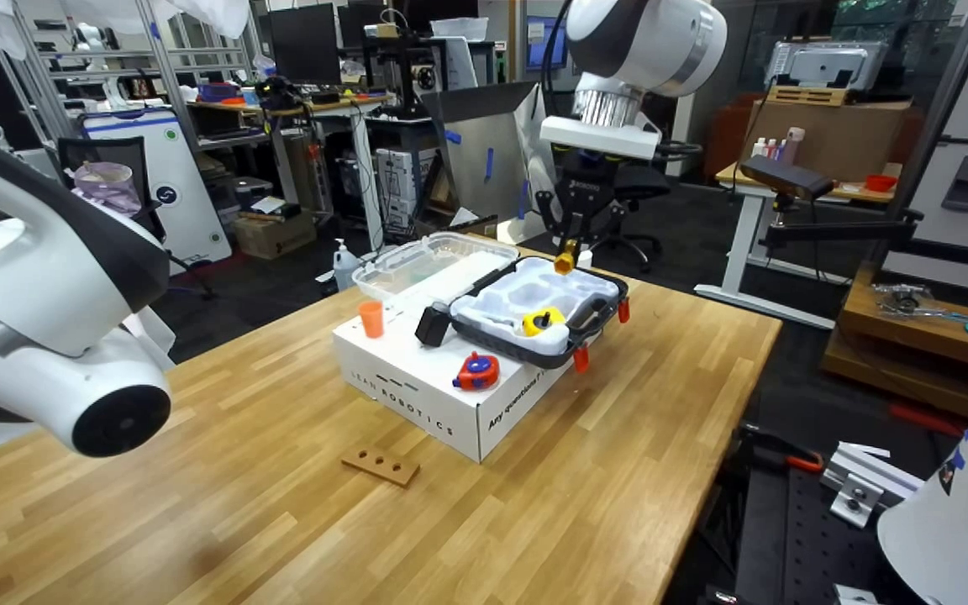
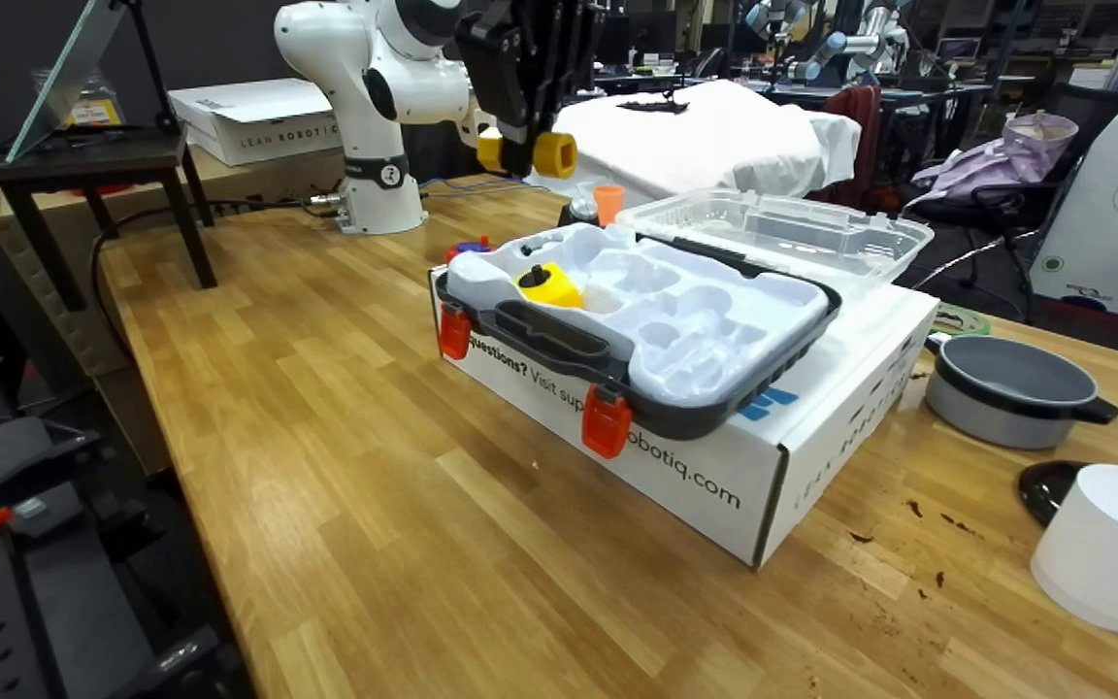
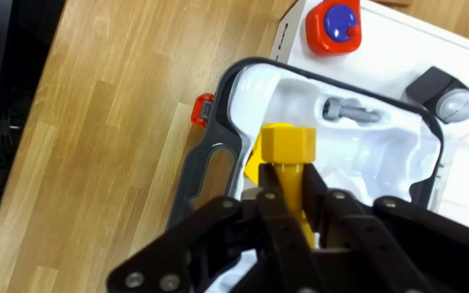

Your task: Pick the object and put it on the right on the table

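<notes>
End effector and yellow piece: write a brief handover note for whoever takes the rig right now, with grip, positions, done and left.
End effector: shut on the yellow peg-like piece, its six-sided head jutting past the fingertips.
Where: the piece is held in the air; below it in the wrist view is the open case, which sits on the white box.
Done: piece picked up.
Left: lower it onto the right of the table, then release.
</notes>
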`<action>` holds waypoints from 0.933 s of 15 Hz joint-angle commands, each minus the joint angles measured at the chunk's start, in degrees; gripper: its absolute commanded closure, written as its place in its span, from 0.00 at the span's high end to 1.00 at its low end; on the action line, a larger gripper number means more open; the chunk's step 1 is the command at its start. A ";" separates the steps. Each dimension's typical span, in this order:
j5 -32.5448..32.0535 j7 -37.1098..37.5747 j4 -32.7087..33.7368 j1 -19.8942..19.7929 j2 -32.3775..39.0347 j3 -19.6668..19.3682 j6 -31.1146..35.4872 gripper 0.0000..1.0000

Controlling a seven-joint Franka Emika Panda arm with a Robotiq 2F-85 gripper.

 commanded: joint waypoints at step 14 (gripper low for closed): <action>0.26 1.64 0.30 -0.98 0.39 -0.07 -0.03 0.05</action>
